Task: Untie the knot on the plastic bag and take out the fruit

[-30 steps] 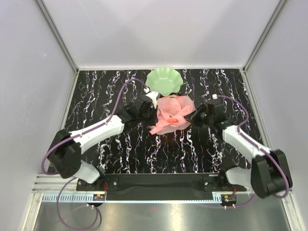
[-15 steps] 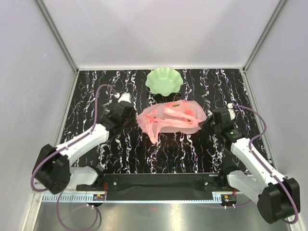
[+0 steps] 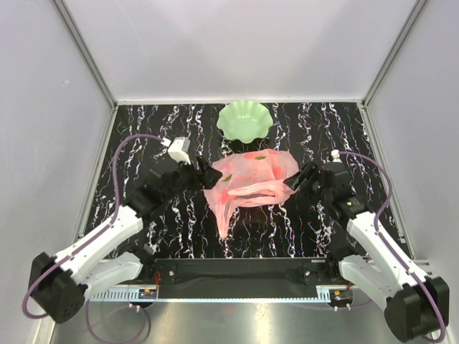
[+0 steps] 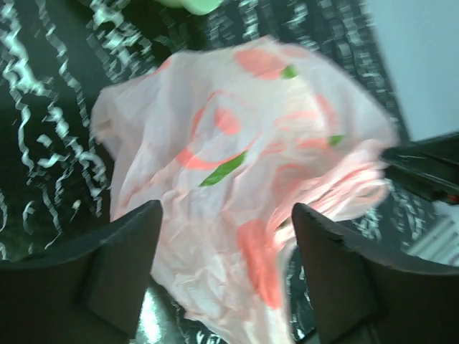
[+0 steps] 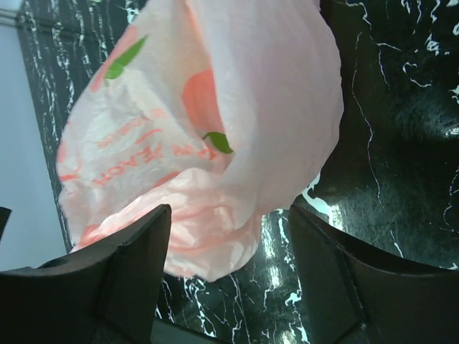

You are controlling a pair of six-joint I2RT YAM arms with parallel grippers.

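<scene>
Fingers, left gripper: spread apart, gripping nothing, just beside left edge of plastic bag. Fingers, right gripper: spread apart, empty, at bag's right edge. Bag: lying on black marbled table, near green dish.

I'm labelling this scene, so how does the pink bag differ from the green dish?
The bag is pink and crumpled; the dish is green and scalloped. The bag lies centrally; the dish sits behind it. The bag looks wider than the dish. Both rest on the table.
</scene>
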